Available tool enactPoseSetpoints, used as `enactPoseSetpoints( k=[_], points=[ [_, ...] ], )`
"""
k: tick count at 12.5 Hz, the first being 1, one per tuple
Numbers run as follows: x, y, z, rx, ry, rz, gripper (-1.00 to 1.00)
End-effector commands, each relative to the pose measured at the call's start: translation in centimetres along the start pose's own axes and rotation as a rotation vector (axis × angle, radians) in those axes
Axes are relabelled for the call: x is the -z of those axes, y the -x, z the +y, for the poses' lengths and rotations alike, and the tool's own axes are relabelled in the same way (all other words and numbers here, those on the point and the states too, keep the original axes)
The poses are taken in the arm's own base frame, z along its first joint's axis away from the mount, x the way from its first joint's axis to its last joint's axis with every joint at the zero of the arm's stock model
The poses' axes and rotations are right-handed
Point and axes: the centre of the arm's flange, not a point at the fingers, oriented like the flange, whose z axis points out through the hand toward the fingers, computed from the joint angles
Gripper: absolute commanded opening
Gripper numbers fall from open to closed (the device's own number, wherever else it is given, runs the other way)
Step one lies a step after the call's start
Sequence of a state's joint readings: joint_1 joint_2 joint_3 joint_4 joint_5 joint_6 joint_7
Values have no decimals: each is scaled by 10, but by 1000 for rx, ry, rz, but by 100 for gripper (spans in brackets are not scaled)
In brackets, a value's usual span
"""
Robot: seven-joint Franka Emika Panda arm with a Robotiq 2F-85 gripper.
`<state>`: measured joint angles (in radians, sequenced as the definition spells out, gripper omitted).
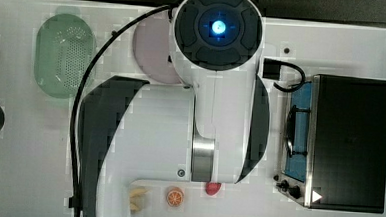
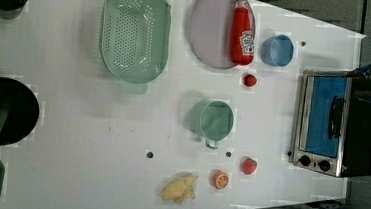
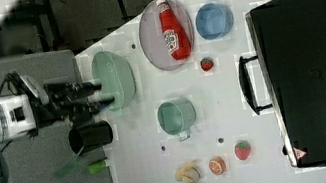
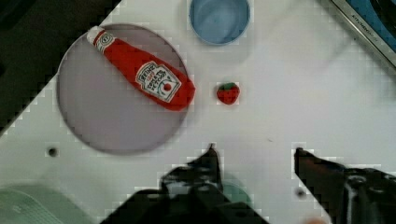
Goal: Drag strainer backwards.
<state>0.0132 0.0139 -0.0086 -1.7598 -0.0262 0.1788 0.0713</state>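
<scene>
the task looks hardly begun. the strainer (image 2: 136, 33) sits flat on the white tabletop (image 2: 95, 142), close to one long edge and toward the corner where the black pots stand; in the left view it lies near the top edge, just beside the greyish-pink plate (image 2: 212, 29) that carries the ketchup bottle (image 2: 242, 31). nothing is touching the strainer.

the gripper (image 4: 254, 156) hangs above the tabletop with its fingers (image 4: 210, 163) spread wide and nothing between them. in the wrist view the plate, a toy strawberry (image 4: 228, 92) and the blue bowl (image 4: 219, 18) lie below it, and only a corner of the strainer shows at the frame's edge, so the gripper seems to be off to the side of its target rather than over it. the right view puts the fingertips in front of the strainer's rim, but how high they are there i cannot tell.

what remains, as i judge it: move over the strainer, come down onto its rim or inside wall, then pull it backwards.
</scene>
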Motion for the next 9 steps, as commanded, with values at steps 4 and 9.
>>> enactPoseSetpoints(
  k=[4, 9],
  points=[
    [119, 55, 68, -99, -57, 19, 100],
    [56, 94, -48, -112, -68, 24, 100]
  ],
)
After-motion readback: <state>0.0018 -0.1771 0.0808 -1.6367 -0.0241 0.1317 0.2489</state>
